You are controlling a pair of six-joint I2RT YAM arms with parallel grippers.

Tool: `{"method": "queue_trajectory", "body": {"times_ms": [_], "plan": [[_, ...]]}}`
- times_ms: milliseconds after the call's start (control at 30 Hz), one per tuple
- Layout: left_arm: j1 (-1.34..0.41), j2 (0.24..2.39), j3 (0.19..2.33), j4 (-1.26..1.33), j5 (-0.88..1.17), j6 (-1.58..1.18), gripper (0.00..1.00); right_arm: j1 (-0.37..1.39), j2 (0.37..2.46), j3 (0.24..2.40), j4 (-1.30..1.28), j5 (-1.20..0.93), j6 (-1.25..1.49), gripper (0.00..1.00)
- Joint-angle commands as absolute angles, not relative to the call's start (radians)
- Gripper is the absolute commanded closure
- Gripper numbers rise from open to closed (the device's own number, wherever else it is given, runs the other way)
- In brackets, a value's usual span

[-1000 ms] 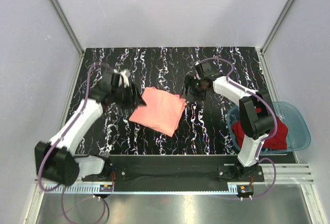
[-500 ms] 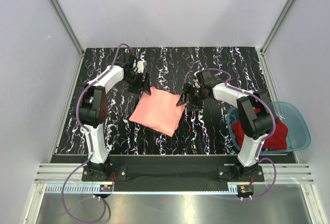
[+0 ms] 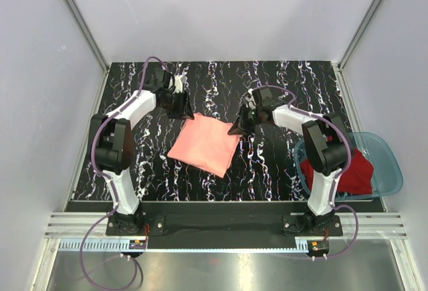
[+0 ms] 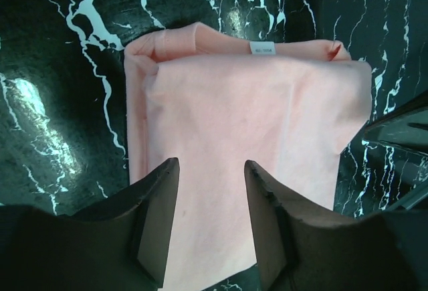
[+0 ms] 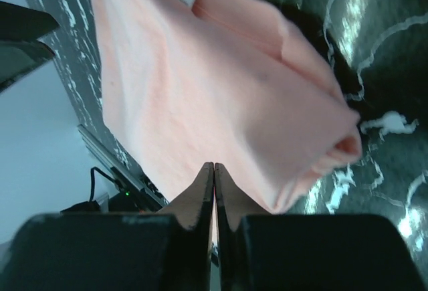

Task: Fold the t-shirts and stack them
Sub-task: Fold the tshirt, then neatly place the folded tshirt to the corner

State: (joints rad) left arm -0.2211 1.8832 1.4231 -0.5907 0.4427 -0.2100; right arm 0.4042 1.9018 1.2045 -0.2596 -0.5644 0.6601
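Note:
The salmon-pink t-shirt [image 3: 204,145] lies folded into a rectangle on the black marbled table [image 3: 281,164]. Its white label [image 4: 261,49] shows at the neck edge. My left gripper [image 3: 183,111] is at the shirt's far-left corner, open, its fingers spread just above the cloth [image 4: 210,167]. My right gripper [image 3: 239,128] is at the shirt's right corner. Its jaws are pressed shut [image 5: 214,165] just above the salmon-pink t-shirt [image 5: 200,83]. The dark red t-shirt [image 3: 349,170] lies bunched in the basin.
A translucent blue plastic basin [image 3: 391,164] sits at the table's right edge, beside the right arm's base. White walls with metal corner posts [image 3: 80,20] close in the table on three sides. A black rail [image 3: 221,219] runs along the near edge.
The left arm came down to the shirt's far-left corner. The right gripper moved onto the shirt's right corner and closed from wide open.

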Motion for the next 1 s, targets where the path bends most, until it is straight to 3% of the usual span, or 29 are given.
{"method": "queue_trajectory", "body": {"times_ms": [0, 200, 567, 667, 800, 967], "plan": [[-0.212, 1.902, 1.428, -0.522, 0.488, -0.255, 0.51, 0.384, 1.966, 1.256, -0.179, -0.632, 0.683, 0.94], [-0.203, 1.917, 1.499, -0.567, 0.465, -0.224, 0.34, 0.304, 1.977, 1.169, -0.183, -0.626, 0.641, 0.96], [-0.175, 1.917, 1.548, -0.623, 0.445, -0.167, 0.26, 0.278, 1.933, 1.233, -0.389, -0.534, 0.492, 0.94], [-0.173, 1.988, 1.627, -0.71, 0.404, -0.094, 0.25, 0.278, 1.869, 1.246, -0.46, -0.525, 0.479, 0.89], [-0.173, 2.025, 1.64, -0.701, 0.385, -0.006, 0.17, 0.278, 1.79, 1.183, -0.469, -0.554, 0.498, 0.85], [-0.172, 2.1, 1.673, -0.693, 0.457, 0.049, 0.17, 0.278, 1.723, 1.097, -0.443, -0.6, 0.515, 0.84]]}}
